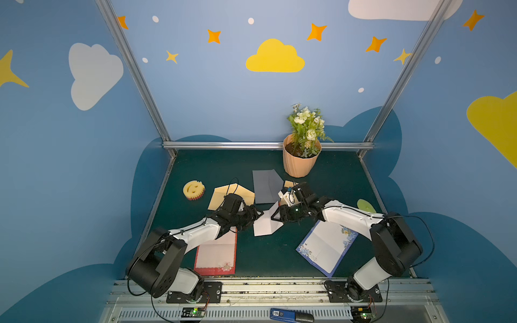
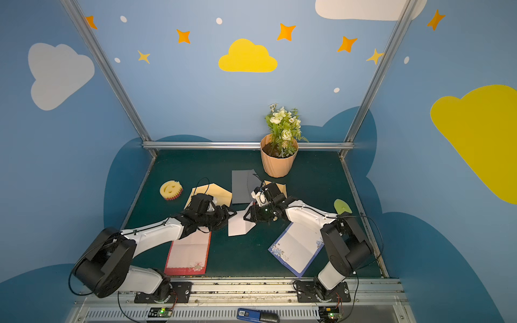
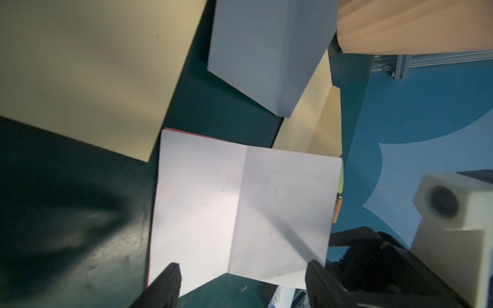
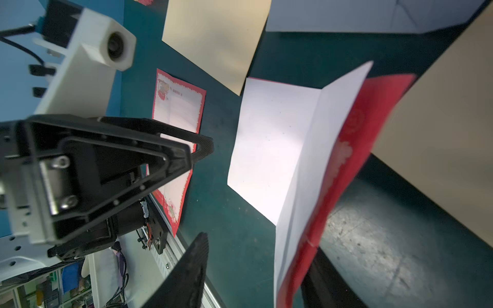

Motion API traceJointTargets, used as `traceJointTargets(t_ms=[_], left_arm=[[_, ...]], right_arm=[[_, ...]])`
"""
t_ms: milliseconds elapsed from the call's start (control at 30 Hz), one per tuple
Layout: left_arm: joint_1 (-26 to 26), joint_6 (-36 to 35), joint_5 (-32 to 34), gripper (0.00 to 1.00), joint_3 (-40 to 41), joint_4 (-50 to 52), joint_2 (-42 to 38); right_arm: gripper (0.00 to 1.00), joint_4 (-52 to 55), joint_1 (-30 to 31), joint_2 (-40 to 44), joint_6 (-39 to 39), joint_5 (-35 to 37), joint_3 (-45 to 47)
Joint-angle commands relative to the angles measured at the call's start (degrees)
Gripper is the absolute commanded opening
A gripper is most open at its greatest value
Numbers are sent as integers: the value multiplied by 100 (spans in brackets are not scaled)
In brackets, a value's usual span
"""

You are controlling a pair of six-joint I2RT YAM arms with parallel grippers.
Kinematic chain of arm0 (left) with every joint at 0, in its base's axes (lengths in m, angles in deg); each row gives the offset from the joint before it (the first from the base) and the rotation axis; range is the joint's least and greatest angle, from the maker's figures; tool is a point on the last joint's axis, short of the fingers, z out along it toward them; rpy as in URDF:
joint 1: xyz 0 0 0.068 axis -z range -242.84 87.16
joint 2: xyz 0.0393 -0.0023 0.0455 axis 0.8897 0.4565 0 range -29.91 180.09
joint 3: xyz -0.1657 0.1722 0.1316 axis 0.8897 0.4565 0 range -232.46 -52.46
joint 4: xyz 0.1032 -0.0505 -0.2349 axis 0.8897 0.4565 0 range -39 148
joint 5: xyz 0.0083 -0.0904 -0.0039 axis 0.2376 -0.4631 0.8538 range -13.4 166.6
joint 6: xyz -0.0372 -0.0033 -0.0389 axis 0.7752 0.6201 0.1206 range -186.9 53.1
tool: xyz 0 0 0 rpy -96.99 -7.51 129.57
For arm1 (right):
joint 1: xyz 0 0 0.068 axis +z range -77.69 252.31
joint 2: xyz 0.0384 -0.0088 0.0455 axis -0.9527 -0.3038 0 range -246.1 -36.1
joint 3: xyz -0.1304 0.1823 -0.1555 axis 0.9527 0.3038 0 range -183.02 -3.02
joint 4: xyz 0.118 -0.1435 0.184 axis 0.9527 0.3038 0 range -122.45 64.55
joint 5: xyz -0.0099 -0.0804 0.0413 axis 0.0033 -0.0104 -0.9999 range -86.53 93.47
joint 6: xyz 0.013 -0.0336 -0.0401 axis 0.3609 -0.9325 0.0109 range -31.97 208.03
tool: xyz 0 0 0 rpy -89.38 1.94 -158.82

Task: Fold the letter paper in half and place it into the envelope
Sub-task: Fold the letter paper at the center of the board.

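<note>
Letter paper (image 1: 263, 225), white side up and creased, lies mid-table on the green mat (image 1: 335, 179). It sits beneath the spread, released fingers (image 3: 166, 280) of the left gripper (image 1: 256, 217). The right gripper (image 1: 275, 215) is unclenched too, one finger (image 4: 194, 261) clear of the sheet, the other behind its raised, red-backed half. Just beyond lie a tan envelope (image 1: 221, 195) on the left and a grey envelope (image 1: 264, 187); a flowerpot (image 1: 300, 162) stands at the back, just right of centre.
</note>
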Motion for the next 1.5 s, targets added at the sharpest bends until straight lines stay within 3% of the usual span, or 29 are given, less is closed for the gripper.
traceJointTargets(t_ms=[0, 233, 333, 633, 1100, 1267, 1467], left_arm=[[-110, -35, 107, 79, 121, -76, 139], [-157, -66, 179, 83, 42, -344, 499], [-200, 25, 193, 89, 107, -540, 595], [-239, 545, 120, 100, 631, -1680, 752], [-543, 1505, -231, 100, 1311, -3273, 616], [-751, 1697, -149, 100, 1558, -3038, -26], [-894, 1289, 46, 100, 1396, -1711, -1026]], right_arm=[[53, 188, 19, -45, -153, 59, -273], [53, 318, 53, -93, -198, 70, -454], [53, 293, 87, -166, -173, 13, -539], [53, 6, 219, -478, -9, -201, -747], [53, -1074, 397, -1036, 776, -428, -520], [53, -1546, 394, -1194, 1095, -527, -274], [55, -1985, 401, -1371, 1317, -613, -33]])
